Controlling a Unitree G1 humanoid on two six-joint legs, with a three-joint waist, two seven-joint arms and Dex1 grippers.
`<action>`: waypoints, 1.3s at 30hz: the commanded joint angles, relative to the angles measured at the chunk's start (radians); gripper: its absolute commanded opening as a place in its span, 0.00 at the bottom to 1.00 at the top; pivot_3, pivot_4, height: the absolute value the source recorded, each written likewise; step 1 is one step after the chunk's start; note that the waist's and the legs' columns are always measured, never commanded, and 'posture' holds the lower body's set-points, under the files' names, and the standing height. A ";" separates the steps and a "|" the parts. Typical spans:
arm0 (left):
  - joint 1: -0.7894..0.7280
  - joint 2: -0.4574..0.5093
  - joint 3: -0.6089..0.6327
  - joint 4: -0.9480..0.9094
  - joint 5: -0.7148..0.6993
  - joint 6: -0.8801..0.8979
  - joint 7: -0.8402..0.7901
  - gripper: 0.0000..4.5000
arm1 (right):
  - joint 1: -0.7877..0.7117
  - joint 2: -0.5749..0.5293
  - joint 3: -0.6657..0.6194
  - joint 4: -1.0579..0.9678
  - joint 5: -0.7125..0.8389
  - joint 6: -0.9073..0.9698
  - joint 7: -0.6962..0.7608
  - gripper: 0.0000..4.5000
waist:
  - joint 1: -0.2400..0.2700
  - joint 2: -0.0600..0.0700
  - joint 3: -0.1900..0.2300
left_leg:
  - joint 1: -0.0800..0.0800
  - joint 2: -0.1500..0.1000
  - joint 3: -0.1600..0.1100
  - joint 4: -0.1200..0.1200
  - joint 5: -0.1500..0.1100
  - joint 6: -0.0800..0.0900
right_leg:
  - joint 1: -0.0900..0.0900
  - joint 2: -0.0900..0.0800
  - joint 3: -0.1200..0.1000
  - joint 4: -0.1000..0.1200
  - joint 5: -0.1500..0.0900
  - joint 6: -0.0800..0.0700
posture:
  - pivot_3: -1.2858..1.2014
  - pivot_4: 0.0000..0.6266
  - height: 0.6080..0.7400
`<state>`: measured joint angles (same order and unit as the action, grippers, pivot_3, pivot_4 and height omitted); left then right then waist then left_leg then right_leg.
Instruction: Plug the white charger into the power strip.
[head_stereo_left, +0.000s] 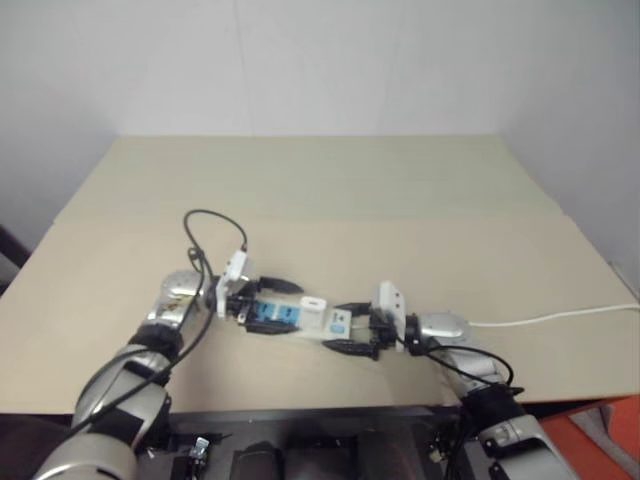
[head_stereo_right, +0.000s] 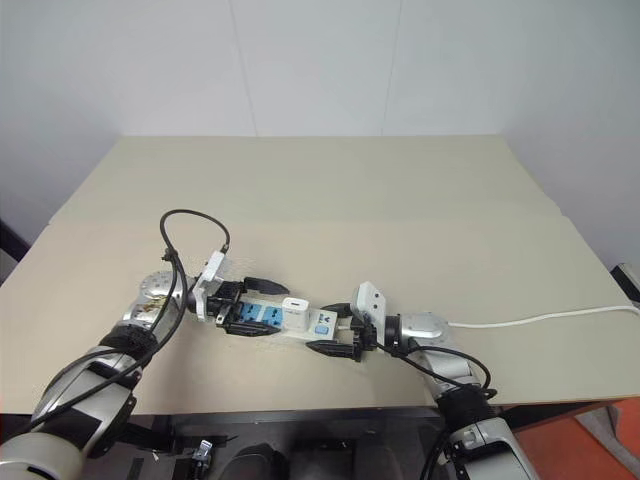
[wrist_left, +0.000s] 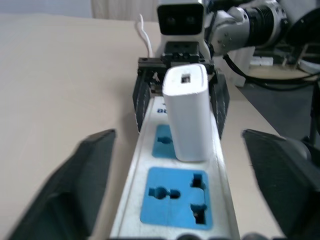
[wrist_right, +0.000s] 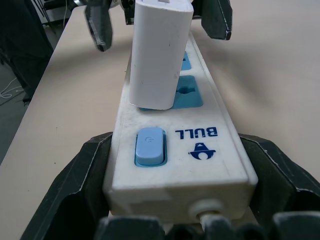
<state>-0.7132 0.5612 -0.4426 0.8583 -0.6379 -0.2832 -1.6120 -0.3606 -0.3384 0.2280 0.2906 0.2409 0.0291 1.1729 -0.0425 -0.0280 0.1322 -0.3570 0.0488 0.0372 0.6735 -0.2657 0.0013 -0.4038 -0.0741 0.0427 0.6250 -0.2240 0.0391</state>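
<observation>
White charger (wrist_left: 186, 113) standing upright, plugged into power strip (wrist_right: 200, 165) on table (head_stereo_left: 330, 190); left gripper (wrist_left: 182, 175) spread beside strip; right gripper (wrist_right: 175, 190) clamping switch end.

Lab, bare beige table (head_stereo_left: 330, 190), white walls (head_stereo_left: 300, 60)

The right gripper (wrist_right: 175, 200) clamps the switch end of the power strip (wrist_right: 180, 165), its fingers on either side; beyond them the white charger (wrist_right: 157, 55) stands plugged upright.
</observation>
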 joint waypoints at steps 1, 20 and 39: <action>0.025 0.009 0.039 0.007 0.007 -0.001 -0.002 0.99 | 0.015 -0.001 0.015 0.006 -0.010 -0.012 0.011 0.76 | 0.000 -0.001 0.002 | 0.000 0.000 0.000 0.000 0.000 0.000 | 0.000 0.000 0.000 0.000 0.000 0.000 | 0.52 0.24 1.00; 0.209 0.276 0.432 -0.219 -0.009 0.097 -0.002 1.00 | 0.070 -0.149 -0.100 -0.123 0.071 -0.059 0.080 0.99 | 0.011 -0.009 0.018 | -0.022 0.001 -0.001 0.002 0.000 0.000 | -0.021 -0.001 -0.002 0.001 0.005 -0.007 | 0.52 0.24 1.00; 0.403 0.301 0.645 -0.385 0.042 0.174 0.030 1.00 | 0.222 -0.452 -0.325 -0.325 0.211 -0.003 0.167 0.99 | 0.030 -0.009 0.025 | -0.026 0.001 -0.001 0.003 0.000 0.000 | -0.023 -0.001 -0.004 0.001 0.005 -0.007 | 0.52 0.24 1.00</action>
<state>-0.3102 0.8608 0.1742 0.4995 -0.5923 -0.1160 -1.5837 -0.1398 -0.7753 -0.0600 0.0057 0.4208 0.0180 1.3442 -0.0129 -0.0370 0.1572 -0.3826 0.0497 0.0367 0.6761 -0.2655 0.0013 -0.4272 -0.0753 0.0383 0.6258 -0.2194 0.0318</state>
